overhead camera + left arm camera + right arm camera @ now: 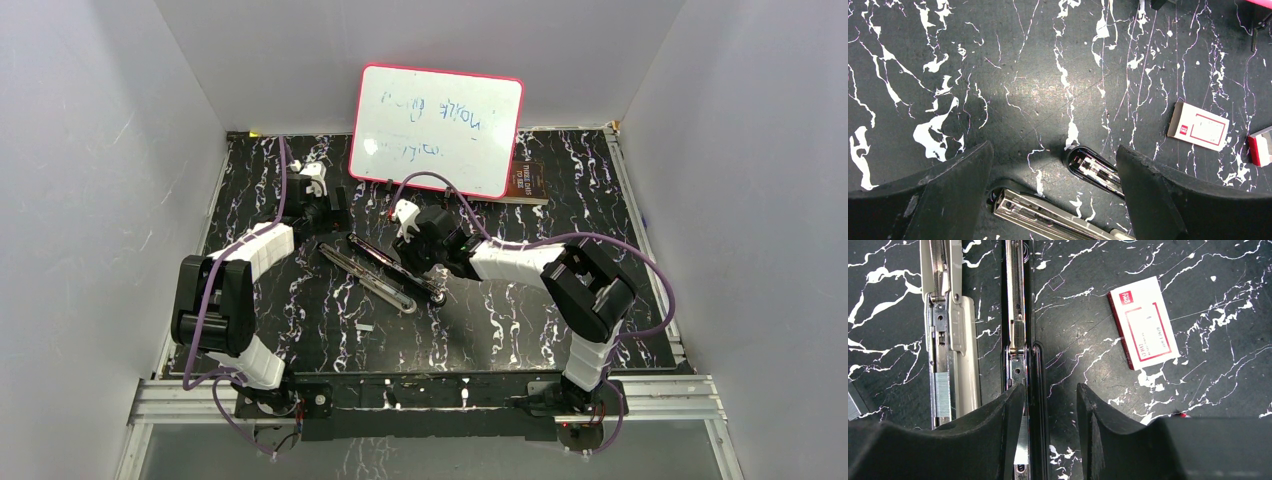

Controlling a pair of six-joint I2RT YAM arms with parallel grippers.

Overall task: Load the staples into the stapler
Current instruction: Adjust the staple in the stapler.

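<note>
On the left of the black marbled mat (520, 330) the left gripper (1054, 150) hangs with its claw wide apart, nothing in it, fingers clear of everything. Front tips of two staplers (385, 275) show between and just below those fingers in the left wrist view. Both staplers lie opened flat mid-mat, side by side, running diagonally from back-left to front-right. Nearer the arm bases a loose strip (365, 327), small and grey, lies alone on the mat, apart from the staplers. Right wrist view: the pale metal stapler (955, 340) is on the left with staples (942, 395), a ribbed silver strip, lying in its channel. Black stapler (1038, 390) is just beside it with a shiny rail. A second silvery strip (1022, 440) sits in that rail at the inner edge of one finger, contact unclear. Right gripper (1050, 387) is over the black stapler, claw about half apart, bare mat showing in the gap, not clamped on anything. White box (1144, 322) with a red label lies flat to the right. Whiteboard (437, 130) leans at the back wall
</note>
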